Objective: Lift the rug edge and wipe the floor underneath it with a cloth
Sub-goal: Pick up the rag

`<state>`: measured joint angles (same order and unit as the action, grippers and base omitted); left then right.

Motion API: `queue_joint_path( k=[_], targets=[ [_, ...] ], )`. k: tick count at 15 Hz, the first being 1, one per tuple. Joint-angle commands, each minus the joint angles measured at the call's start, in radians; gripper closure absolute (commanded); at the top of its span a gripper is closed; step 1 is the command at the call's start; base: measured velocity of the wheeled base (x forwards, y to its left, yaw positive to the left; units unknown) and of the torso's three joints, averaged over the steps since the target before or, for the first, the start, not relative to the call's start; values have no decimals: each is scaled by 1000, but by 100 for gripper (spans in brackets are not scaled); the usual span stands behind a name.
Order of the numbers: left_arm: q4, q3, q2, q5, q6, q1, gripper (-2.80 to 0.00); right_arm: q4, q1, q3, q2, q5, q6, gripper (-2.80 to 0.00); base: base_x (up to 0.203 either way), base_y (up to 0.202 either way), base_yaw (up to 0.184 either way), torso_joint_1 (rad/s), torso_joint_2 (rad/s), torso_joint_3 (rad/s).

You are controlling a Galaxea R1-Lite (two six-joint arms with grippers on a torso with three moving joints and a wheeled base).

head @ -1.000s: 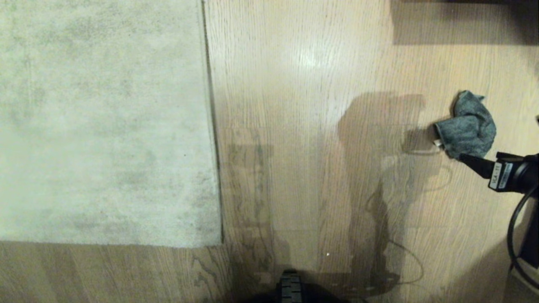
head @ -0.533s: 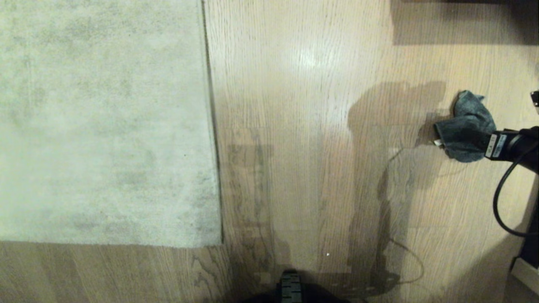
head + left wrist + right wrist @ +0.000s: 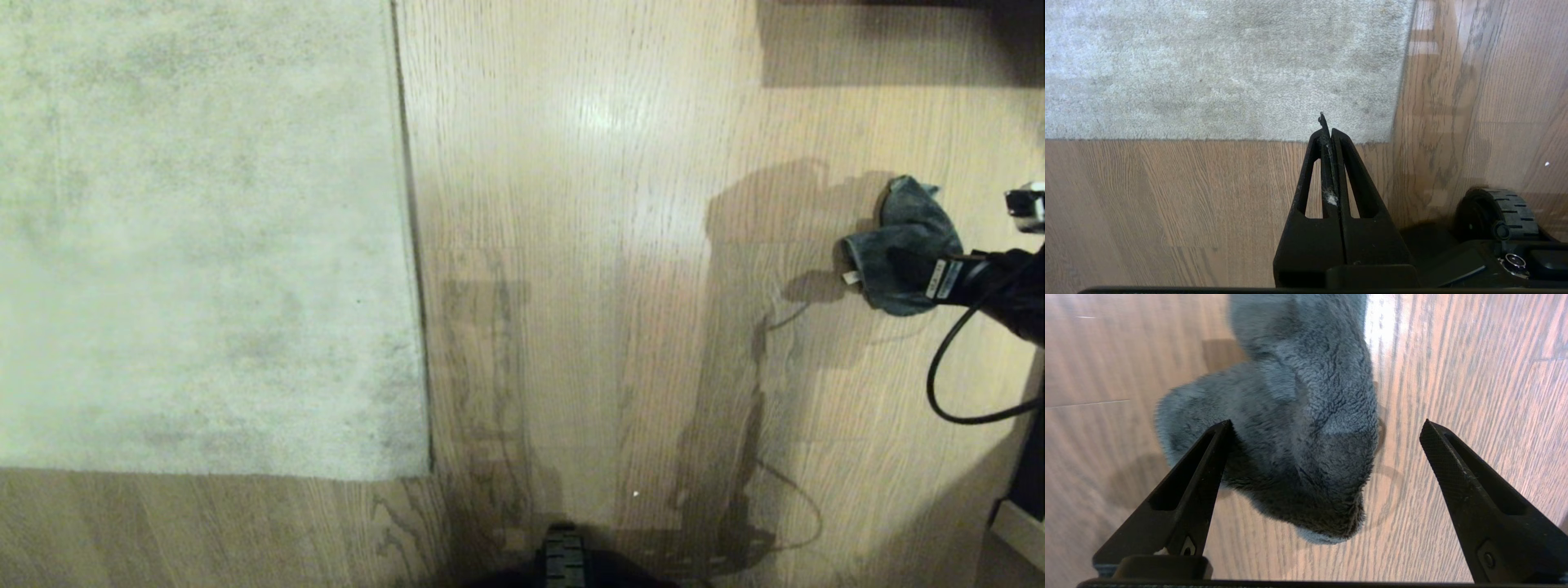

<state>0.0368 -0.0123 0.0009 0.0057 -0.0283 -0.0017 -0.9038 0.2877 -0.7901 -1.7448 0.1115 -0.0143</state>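
At 3 o'clock on the floor (image 3: pixel 571 163), the right gripper (image 3: pixel 1327 428) hangs with jaws spread wide around the cloth (image 3: pixel 902 245), its white label unreadable; the left gripper (image 3: pixel 1329 130) is clenched near the rug edge (image 3: pixel 412 286).

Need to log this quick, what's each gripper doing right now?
Left gripper: shut, empty.
Right gripper: open around the cloth, not gripping.

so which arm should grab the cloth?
Right. The right gripper is open, straddling the cloth on the floor. The left gripper is shut by the rug edge.
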Motion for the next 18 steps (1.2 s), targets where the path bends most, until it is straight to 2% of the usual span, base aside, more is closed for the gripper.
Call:
queue_joint_path(
  k=[1,2,3,10,18],
  targets=[
    [0,0,1,0,-1,0,0,-6,7,-22,-37,-1,33,-280,0,0,0,0,0,0],
    [0,0,1,0,-1,0,0,-6,7,-32,-47,-1,46,-280,0,0,0,0,0,0],
    [2,0,1,0,-1,0,0,-6,9,-35,-50,-1,56,0,0,0,0,0,0,0],
    [0,0,1,0,-1,0,0,-26,9,-29,-15,0,71,0,0,0,0,0,0,0],
    [1,0,1,0,-1,0,0,-38,8,130,211,2,62,0,0,0,0,0,0,0]
  ],
)
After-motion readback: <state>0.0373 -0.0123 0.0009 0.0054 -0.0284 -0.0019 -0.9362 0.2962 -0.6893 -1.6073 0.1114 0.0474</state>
